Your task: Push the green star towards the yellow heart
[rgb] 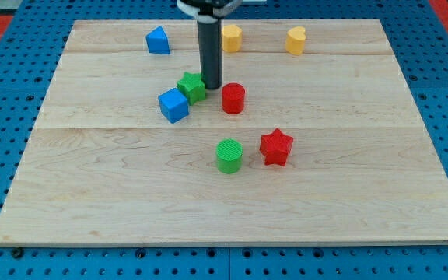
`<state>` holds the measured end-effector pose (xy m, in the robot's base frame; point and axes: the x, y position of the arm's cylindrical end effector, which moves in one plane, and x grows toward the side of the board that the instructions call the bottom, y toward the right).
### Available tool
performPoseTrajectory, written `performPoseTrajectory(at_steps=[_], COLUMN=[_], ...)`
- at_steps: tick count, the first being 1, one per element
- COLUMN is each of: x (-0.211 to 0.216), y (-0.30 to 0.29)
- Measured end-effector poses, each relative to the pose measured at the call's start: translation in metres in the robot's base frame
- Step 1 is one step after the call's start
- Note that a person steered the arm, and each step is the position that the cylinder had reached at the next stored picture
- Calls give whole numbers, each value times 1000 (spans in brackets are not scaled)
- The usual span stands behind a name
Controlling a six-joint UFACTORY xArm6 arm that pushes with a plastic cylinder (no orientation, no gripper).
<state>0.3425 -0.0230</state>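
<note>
The green star point(191, 87) lies near the middle of the wooden board, touching a blue cube point(173, 105) at its lower left. My tip point(211, 85) stands right at the star's right side, between it and a red cylinder point(232, 99). The yellow heart point(295, 40) sits near the view's top, right of centre, well away from the star to its upper right. The rod has a yellow block point(231, 37) just to its right.
A blue block point(158, 40) lies at the top left. A green cylinder point(229, 155) and a red star point(276, 148) lie below the centre. The board point(92, 179) rests on a blue perforated table.
</note>
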Motion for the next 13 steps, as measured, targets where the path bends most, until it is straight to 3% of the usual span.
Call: performPoseTrajectory(at_steps=[1,2,3,4,5,6,7,8,9,10,11,12,13], x=[28,14,-6,-11,-3,34,46,6,2,18,35,7,19], y=[24,79,43,-62,-112,-129,-130,-77,-31,-106,-46,-2,-34])
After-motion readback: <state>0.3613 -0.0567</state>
